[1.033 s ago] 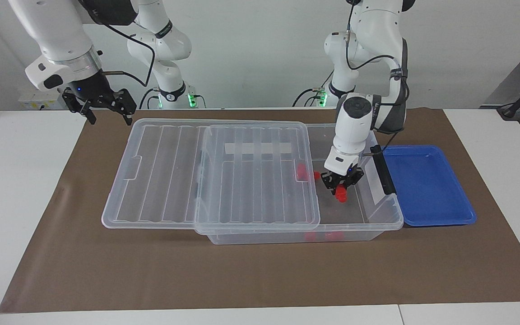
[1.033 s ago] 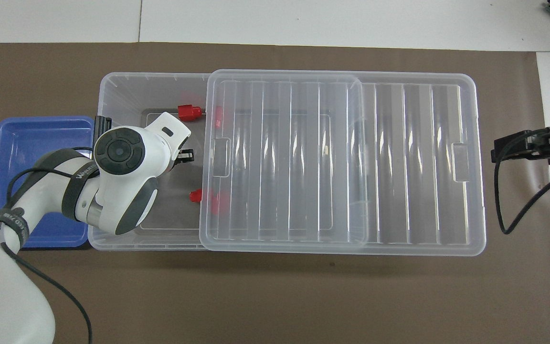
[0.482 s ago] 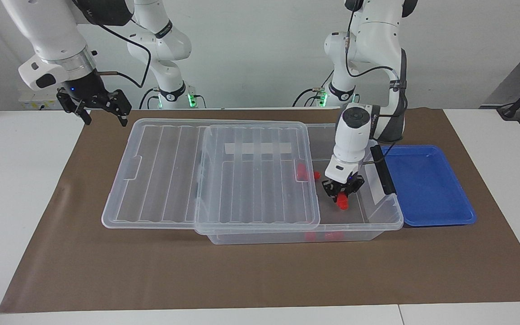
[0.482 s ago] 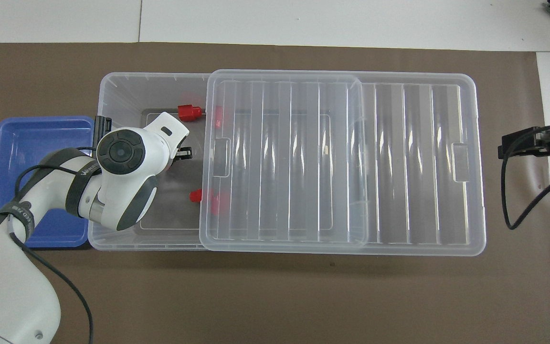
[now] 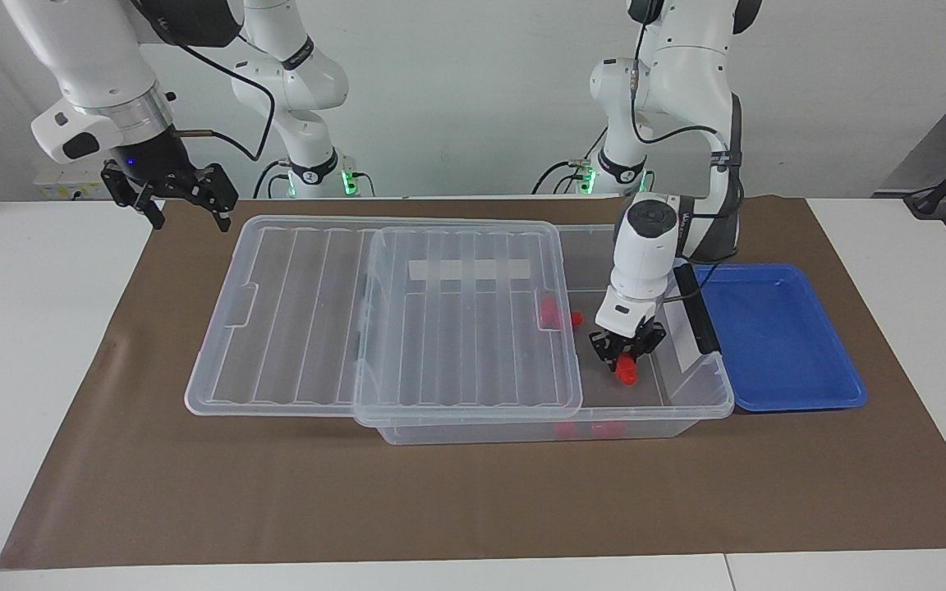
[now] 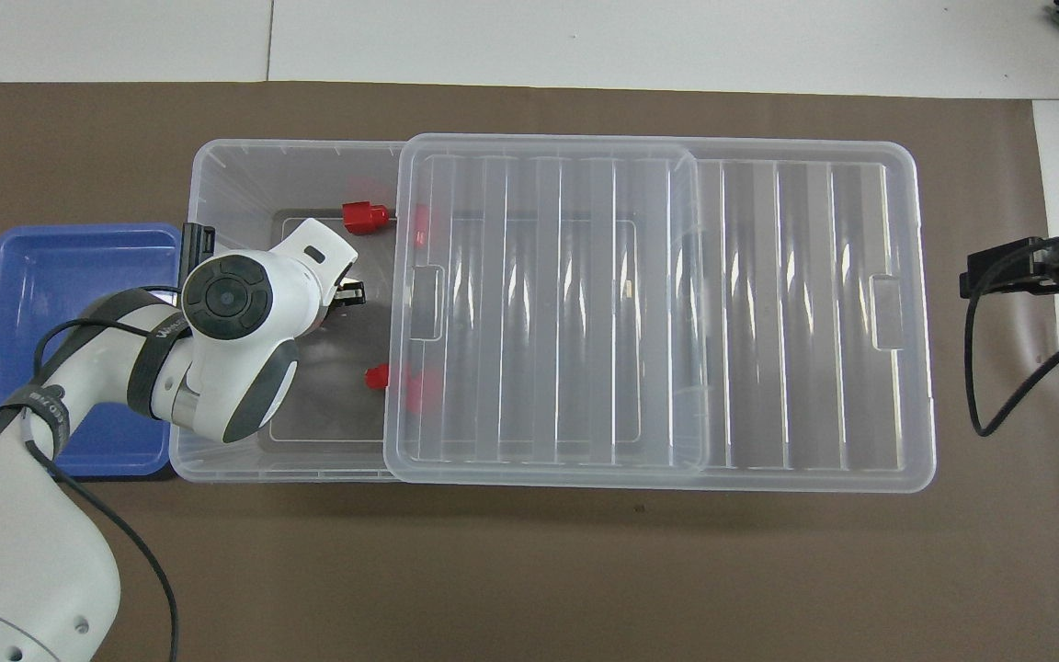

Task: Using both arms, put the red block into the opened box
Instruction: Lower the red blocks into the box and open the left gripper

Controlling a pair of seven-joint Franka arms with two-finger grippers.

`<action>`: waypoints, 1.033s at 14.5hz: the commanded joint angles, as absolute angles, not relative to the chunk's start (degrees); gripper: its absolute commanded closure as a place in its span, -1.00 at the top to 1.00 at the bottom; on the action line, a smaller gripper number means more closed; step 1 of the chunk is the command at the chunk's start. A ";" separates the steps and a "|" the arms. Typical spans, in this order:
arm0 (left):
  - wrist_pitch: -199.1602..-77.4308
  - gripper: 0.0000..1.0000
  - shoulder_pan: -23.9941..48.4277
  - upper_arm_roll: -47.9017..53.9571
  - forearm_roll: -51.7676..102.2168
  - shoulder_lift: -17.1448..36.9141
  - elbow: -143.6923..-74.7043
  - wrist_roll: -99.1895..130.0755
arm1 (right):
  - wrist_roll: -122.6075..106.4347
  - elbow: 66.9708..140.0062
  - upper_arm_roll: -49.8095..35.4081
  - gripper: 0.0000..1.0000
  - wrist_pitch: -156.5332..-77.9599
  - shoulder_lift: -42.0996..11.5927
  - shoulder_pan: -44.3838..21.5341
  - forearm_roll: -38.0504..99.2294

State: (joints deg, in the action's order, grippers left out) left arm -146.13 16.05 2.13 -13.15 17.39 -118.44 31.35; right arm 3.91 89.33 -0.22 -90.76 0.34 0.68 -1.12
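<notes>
Facing view, left to right: right pincer, fingers apart and empty, waiting over the table's edge at the right arm's end; ribbed lid slid aside across the box; left pincer inside the open end, clamped on the red block, directly below the fingertips, long axis roughly upright. Small, bright red, chunky; above the box floor, release pending.

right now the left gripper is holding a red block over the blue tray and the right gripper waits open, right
Not quite. The left gripper holds the red block over the open end of the box, not the blue tray beside it, as the facing view shows. The right gripper does wait open.
</notes>
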 commanded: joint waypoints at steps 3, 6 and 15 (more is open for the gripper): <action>-148.54 -0.79 15.38 1.85 -14.59 18.02 -119.71 31.82 | 4.66 89.47 -0.62 0.99 -91.67 0.35 1.41 -0.70; -148.45 0.72 14.33 1.93 -14.59 18.11 -119.62 31.38 | 4.66 89.39 -0.62 0.99 -91.84 0.18 1.49 -0.70; -143.27 1.00 14.94 2.11 -14.59 16.53 -118.22 31.38 | 4.40 89.21 -0.53 0.99 -91.85 0.09 1.76 -0.70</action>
